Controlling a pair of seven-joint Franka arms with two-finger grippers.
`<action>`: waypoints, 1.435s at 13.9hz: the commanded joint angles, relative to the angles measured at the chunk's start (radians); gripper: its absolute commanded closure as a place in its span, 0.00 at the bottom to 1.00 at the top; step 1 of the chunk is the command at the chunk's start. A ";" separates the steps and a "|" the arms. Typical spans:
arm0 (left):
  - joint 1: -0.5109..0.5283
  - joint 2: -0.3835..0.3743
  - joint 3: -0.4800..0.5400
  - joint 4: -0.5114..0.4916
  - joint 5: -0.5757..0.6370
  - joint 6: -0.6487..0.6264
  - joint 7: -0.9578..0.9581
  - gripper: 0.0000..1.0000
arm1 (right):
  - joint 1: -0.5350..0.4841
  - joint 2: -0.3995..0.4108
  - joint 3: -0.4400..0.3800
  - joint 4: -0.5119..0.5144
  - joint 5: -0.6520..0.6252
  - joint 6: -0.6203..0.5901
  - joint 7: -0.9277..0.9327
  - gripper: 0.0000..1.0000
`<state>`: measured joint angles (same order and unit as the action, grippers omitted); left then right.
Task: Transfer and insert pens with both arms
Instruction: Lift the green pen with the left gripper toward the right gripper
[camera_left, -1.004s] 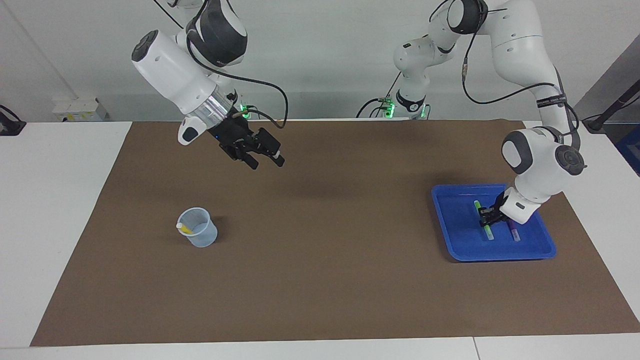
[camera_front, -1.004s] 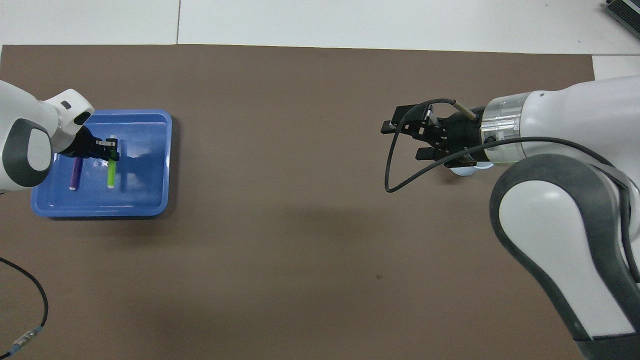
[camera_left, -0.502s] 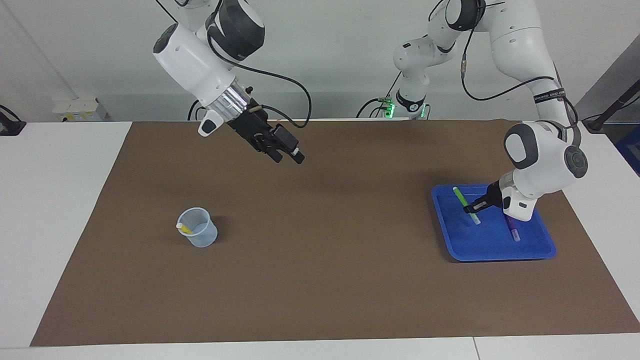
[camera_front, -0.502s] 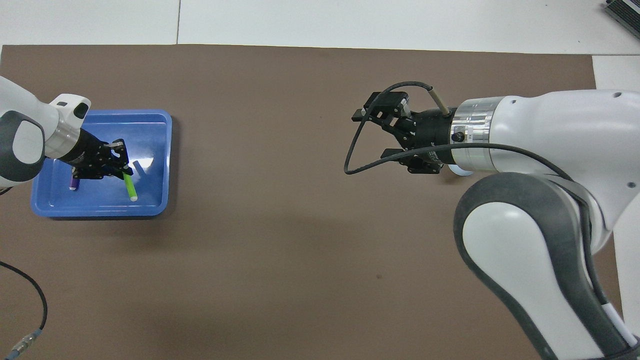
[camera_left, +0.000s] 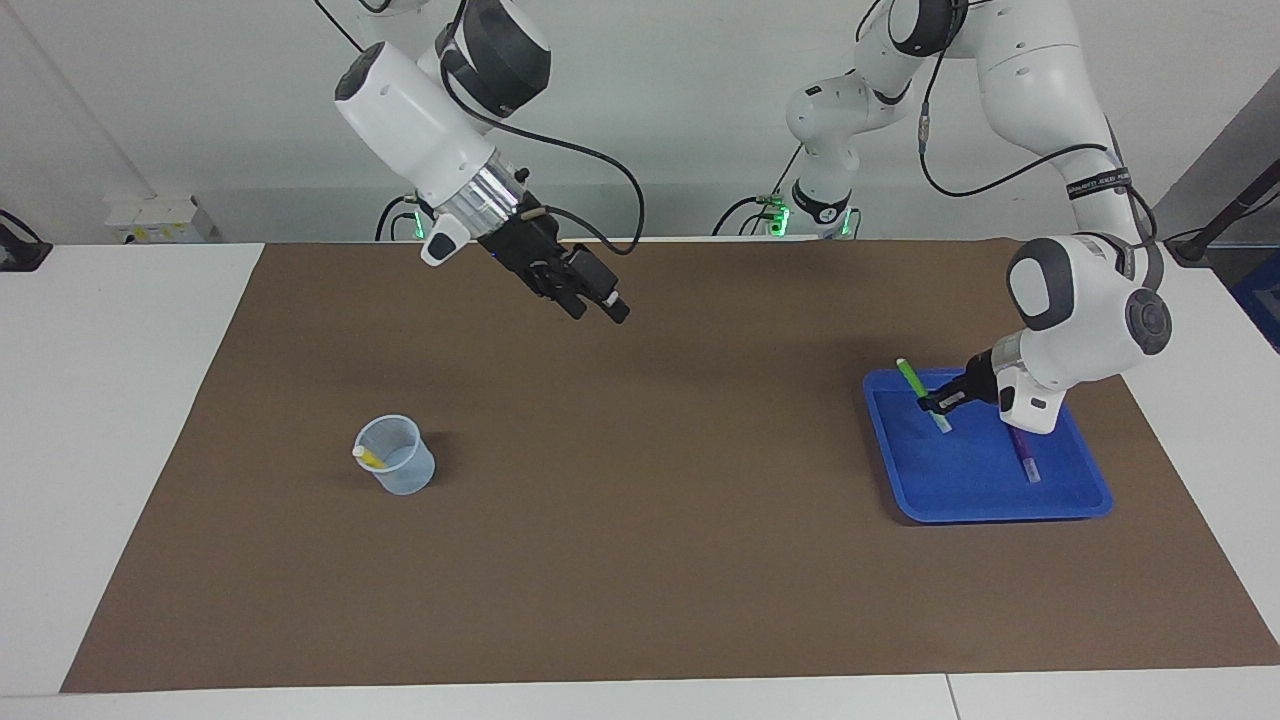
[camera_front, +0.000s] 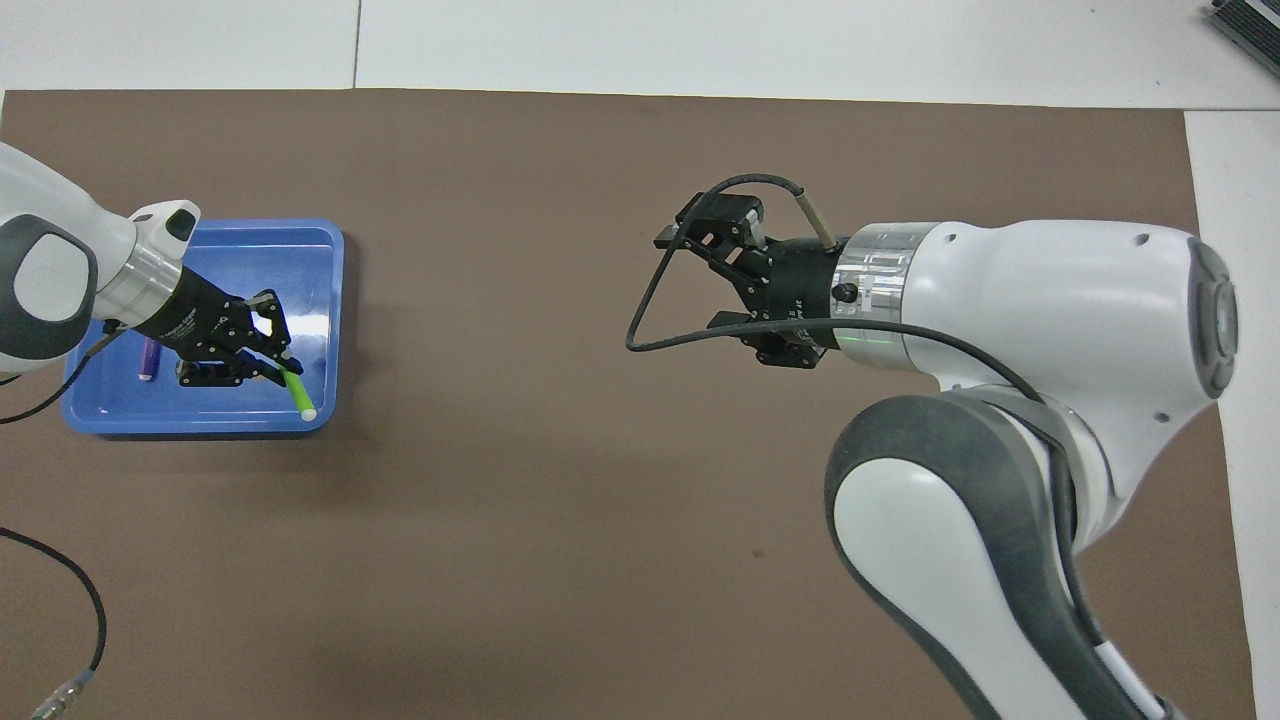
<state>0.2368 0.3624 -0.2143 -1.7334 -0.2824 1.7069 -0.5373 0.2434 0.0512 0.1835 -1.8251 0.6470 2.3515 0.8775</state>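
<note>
My left gripper (camera_left: 935, 405) is shut on the bright green pen (camera_left: 910, 379) and holds it tilted, lifted over the blue tray (camera_left: 1000, 505). In the overhead view this gripper (camera_front: 272, 362) holds the green pen (camera_front: 298, 394) over the tray, near its edge (camera_front: 325, 260). The purple pen (camera_left: 1025, 458) lies in the tray, and also shows in the overhead view (camera_front: 150, 357). The yellow pen (camera_left: 368, 457) stands in a translucent cup (camera_left: 398, 462). My right gripper (camera_left: 600, 310) is open and empty, raised over the mat's middle; it also shows in the overhead view (camera_front: 692, 282), where the arm hides the cup.
A brown mat (camera_left: 640, 560) covers the table. Two small robot bases with green lights (camera_left: 820, 215) stand at the robots' edge. A black cable (camera_front: 70, 590) hangs from the left arm. A white box (camera_left: 160, 220) sits off the mat.
My left gripper has lifted the green pen out of the tray and tilted it. My right gripper has moved from over the cup's end toward the middle of the table.
</note>
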 joint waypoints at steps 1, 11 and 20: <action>-0.028 -0.036 0.012 -0.018 -0.117 -0.055 -0.132 1.00 | 0.042 -0.004 0.002 -0.037 0.022 0.093 0.083 0.00; -0.209 -0.106 0.010 -0.023 -0.401 -0.055 -0.595 1.00 | 0.178 0.056 0.002 -0.079 0.022 0.242 0.147 0.00; -0.332 -0.114 -0.002 -0.021 -0.557 0.103 -0.812 1.00 | 0.237 0.091 0.002 -0.071 0.023 0.341 0.202 0.00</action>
<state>-0.0538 0.2728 -0.2215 -1.7337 -0.8117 1.7533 -1.2809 0.4641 0.1349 0.1856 -1.8982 0.6476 2.6622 1.0638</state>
